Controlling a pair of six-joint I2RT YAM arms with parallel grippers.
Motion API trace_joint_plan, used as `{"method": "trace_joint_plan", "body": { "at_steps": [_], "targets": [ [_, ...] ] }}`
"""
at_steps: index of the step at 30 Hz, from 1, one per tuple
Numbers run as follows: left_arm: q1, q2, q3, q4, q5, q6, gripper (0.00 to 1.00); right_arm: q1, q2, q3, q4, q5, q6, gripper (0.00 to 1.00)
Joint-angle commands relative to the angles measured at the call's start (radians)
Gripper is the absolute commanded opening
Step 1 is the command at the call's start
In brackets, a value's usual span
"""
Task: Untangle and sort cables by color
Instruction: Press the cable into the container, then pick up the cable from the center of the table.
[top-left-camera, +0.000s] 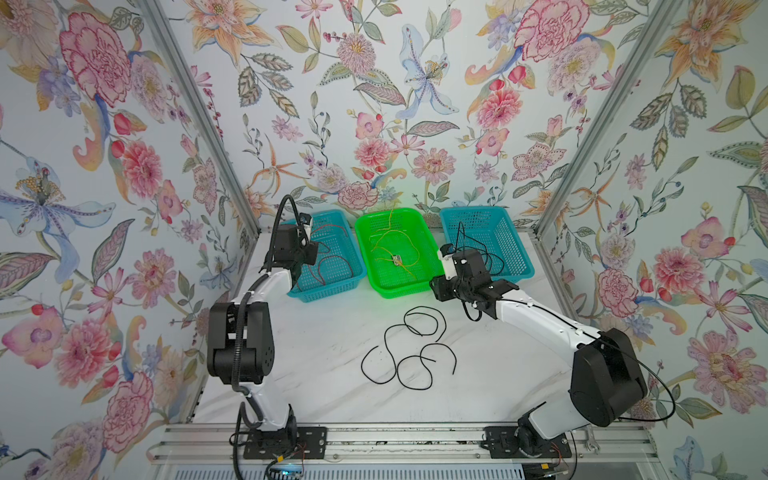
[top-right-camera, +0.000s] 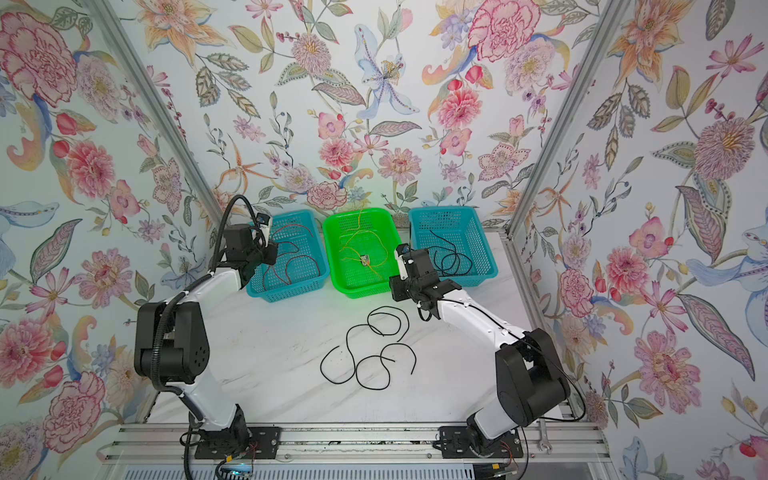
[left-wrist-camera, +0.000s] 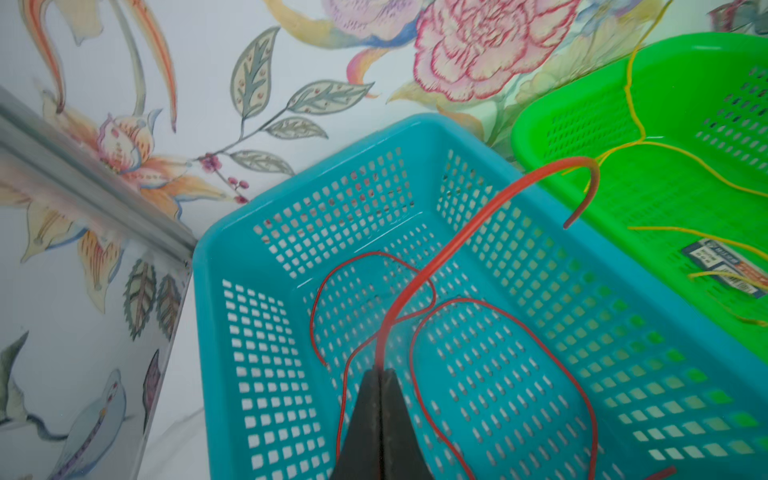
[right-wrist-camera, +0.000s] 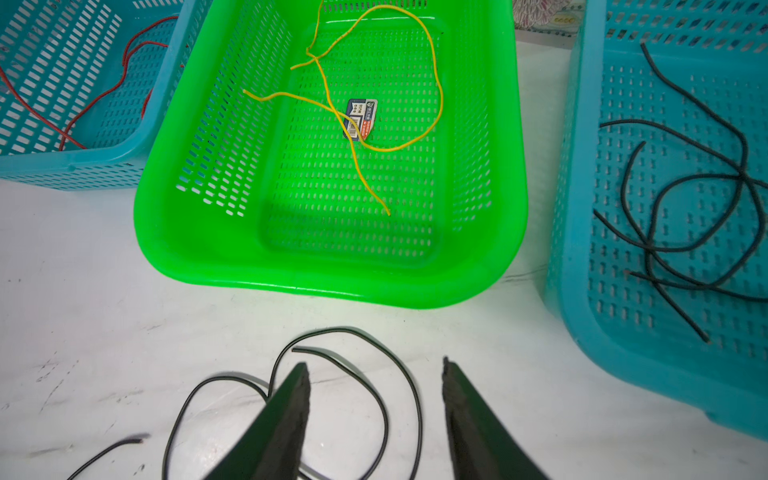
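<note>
Both top views look steeply down from high at the front over the whole table (top-left-camera: 316, 386). The left wrist view peers closely past the left gripper (left-wrist-camera: 380, 370) into the left blue basket (left-wrist-camera: 205, 332); the right wrist view, low behind the right gripper (right-wrist-camera: 375, 363), shares it and the green basket (right-wrist-camera: 332, 286).

The left arm (top-left-camera: 270, 284) and right arm (top-left-camera: 536, 320) share one build: white tube-shaped links between bulky black joint housings, each on a black base plate (top-left-camera: 311, 440) with holes. A thick ribbed black hose (top-left-camera: 238, 353) runs along the left arm. A thin black wire (top-left-camera: 665, 384) loops off the right one. Small dark screws dot the white shells. The left gripper (left-wrist-camera: 380, 372) and right gripper (right-wrist-camera: 376, 365) have dark, tapering fingers (right-wrist-camera: 286, 424) with rough inner edges.
</note>
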Motion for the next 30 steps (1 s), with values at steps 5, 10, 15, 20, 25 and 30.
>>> {"method": "trace_joint_plan", "body": {
  "at_steps": [5, 10, 15, 20, 25, 30],
  "targets": [
    [0.068, 0.033, 0.007, -0.002, -0.034, -0.073, 0.11, 0.019, -0.013, -0.024, -0.005, 0.004, 0.016, 0.53],
    [0.068, 0.057, 0.056, 0.007, 0.023, -0.089, 0.98, 0.032, 0.013, -0.023, -0.02, 0.002, 0.01, 0.53],
    [0.068, -0.015, 0.025, 0.089, 0.105, -0.13, 0.99, 0.041, 0.024, -0.043, -0.025, -0.006, -0.002, 0.53],
    [0.049, -0.16, -0.076, 0.198, 0.188, -0.192, 0.99, 0.052, 0.029, -0.07, -0.037, -0.025, -0.027, 0.54],
    [-0.048, -0.358, -0.221, 0.235, 0.208, -0.182, 0.99, 0.068, 0.038, -0.108, -0.07, -0.044, -0.034, 0.54],
    [-0.188, -0.531, -0.439, 0.285, 0.186, -0.166, 0.99, 0.119, 0.062, -0.125, -0.112, -0.084, -0.068, 0.54]
  ]
}}
